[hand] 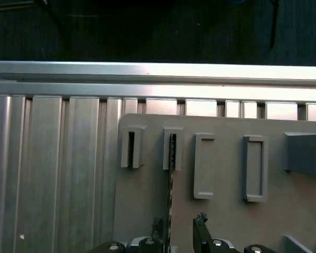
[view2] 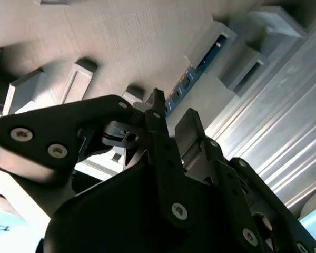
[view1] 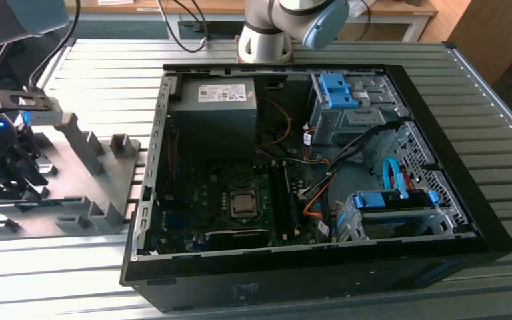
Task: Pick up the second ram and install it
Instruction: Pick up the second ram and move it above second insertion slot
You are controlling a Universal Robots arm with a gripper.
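The second ram [hand: 171,192] is only a thin edge-on line in the first wrist view, its near end lost between the fingers of the gripper [hand: 179,229], whose body the picture's edge cuts off. In the second wrist view just a short stretch of the stick peeks past the grey tray uprights [view2: 210,45]. In the exterior view the arm [view1: 283,20] is cut off above, and the motherboard [view1: 229,200] slots are too dark and small to make out.

Slatted table [view1: 496,127] — tray [view1: 65,181], computer case [view1: 283,288]
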